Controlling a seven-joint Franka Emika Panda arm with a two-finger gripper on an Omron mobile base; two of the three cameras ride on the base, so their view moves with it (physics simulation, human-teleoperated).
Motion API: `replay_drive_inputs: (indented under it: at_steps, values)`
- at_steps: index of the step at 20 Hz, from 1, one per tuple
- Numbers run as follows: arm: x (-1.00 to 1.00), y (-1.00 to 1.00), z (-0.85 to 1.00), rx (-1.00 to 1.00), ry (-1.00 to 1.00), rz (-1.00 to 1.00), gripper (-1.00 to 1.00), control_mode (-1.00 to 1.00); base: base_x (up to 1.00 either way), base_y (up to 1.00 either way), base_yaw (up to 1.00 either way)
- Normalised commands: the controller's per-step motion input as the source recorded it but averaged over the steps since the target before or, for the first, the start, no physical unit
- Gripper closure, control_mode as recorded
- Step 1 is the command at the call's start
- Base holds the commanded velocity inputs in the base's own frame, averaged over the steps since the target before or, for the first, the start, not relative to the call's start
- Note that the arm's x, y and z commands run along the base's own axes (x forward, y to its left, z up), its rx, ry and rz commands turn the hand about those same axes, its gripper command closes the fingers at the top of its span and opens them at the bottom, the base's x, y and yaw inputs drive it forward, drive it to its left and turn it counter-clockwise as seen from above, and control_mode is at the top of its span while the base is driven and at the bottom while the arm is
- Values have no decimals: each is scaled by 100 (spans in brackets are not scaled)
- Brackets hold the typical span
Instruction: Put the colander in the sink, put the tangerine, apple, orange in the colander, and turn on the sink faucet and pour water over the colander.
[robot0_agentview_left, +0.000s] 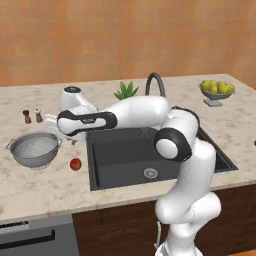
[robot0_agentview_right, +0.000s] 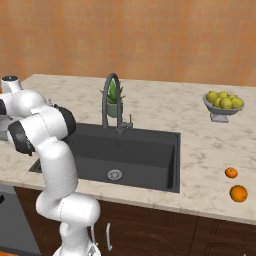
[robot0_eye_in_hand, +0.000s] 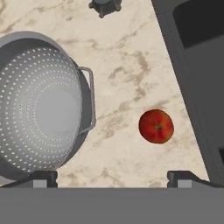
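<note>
The silver colander (robot0_agentview_left: 34, 148) (robot0_eye_in_hand: 41, 105) stands on the counter left of the dark sink (robot0_agentview_left: 120, 157) (robot0_eye_in_hand: 197, 74). A red apple (robot0_agentview_left: 75, 164) (robot0_eye_in_hand: 156, 126) lies between the colander and the sink's edge. My gripper (robot0_eye_in_hand: 113, 179) hangs open above the counter, with the colander's side handle and the apple both ahead of its spread tips and nothing between them. The small tangerine (robot0_agentview_right: 231, 173) and the larger orange (robot0_agentview_right: 238, 193) lie on the counter right of the sink. The dark gooseneck faucet (robot0_agentview_left: 155, 83) (robot0_agentview_right: 112, 99) stands behind the basin.
Two small shakers (robot0_agentview_left: 32, 116) stand behind the colander. A potted plant (robot0_agentview_left: 126, 90) sits by the faucet. A grey footed bowl of lemons (robot0_agentview_left: 217, 90) (robot0_agentview_right: 223, 103) is at the back right. My arm stretches left over the sink's rear corner.
</note>
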Motion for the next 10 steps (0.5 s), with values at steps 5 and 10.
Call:
replay_drive_inputs:
  at_steps: [5, 10]
  values:
    - [38, 18, -39, 0, 0, 0, -100, -100, 0, 0, 0]
    - [51, 31, -28, 0, 4, 0, -100, -100, 0, 0, 0]
